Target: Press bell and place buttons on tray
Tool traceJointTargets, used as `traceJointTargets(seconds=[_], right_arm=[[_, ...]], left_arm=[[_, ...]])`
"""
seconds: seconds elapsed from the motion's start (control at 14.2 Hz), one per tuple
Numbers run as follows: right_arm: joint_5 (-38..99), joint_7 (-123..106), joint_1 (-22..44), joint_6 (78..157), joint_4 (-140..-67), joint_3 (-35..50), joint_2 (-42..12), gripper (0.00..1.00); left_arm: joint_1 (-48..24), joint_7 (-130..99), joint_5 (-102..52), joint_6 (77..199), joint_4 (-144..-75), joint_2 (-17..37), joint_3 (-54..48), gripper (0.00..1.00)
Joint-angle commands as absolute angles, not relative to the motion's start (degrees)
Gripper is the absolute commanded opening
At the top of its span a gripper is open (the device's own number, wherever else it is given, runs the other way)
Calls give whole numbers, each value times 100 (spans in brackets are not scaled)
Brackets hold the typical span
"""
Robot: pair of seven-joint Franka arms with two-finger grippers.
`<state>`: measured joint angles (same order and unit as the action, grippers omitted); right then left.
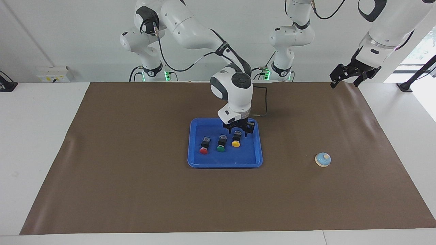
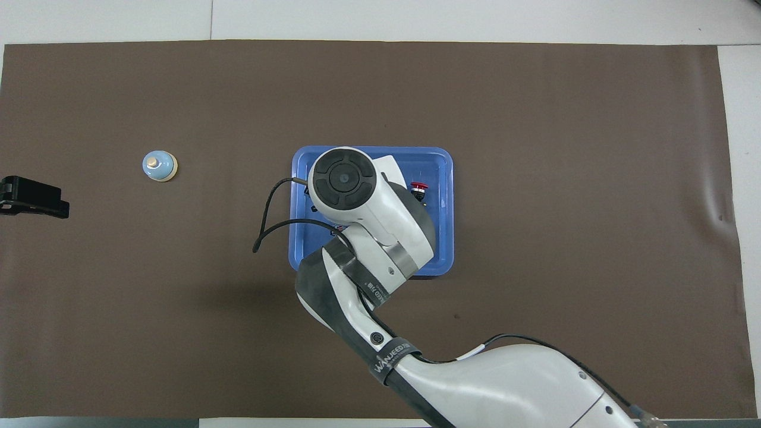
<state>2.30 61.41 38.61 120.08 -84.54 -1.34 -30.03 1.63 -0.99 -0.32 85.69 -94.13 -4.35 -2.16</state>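
The blue tray [image 1: 224, 165] lies mid-table with all three buttons in a row on it: red [image 1: 204, 148], green [image 1: 221, 145] and yellow [image 1: 236, 141]. My right gripper [image 1: 239, 130] hangs open just above the yellow button's black body, apart from it. In the overhead view the right arm's wrist covers the green and yellow buttons; only part of the tray and part of the red button [image 2: 419, 188] show. The light-blue bell [image 1: 323, 159] [image 2: 159, 165] stands on the mat toward the left arm's end. My left gripper [image 1: 351, 76] [image 2: 32, 197] waits open, raised over the mat's left edge.
A brown mat [image 1: 136, 190] covers the table, with white table surface [image 1: 41, 136] around it. A black cable [image 1: 264, 102] loops from the right wrist back to the right arm, above the mat.
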Motion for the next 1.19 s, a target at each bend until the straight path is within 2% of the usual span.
traceJointTargets(seconds=[0.0, 0.42, 1.12], right_arm=[[396, 5908, 3210, 11533, -8525, -79, -2515, 100], [404, 3932, 1988, 10434, -8552, -79, -1846, 100], [308, 486, 502, 9467, -8604, -97, -1284, 100]], left_arm=[[158, -53, -97, 8446, -9352, -457, -185, 100], [158, -53, -97, 8455, -9343, -457, -185, 100], [158, -53, -97, 8455, -9343, -457, -185, 100]])
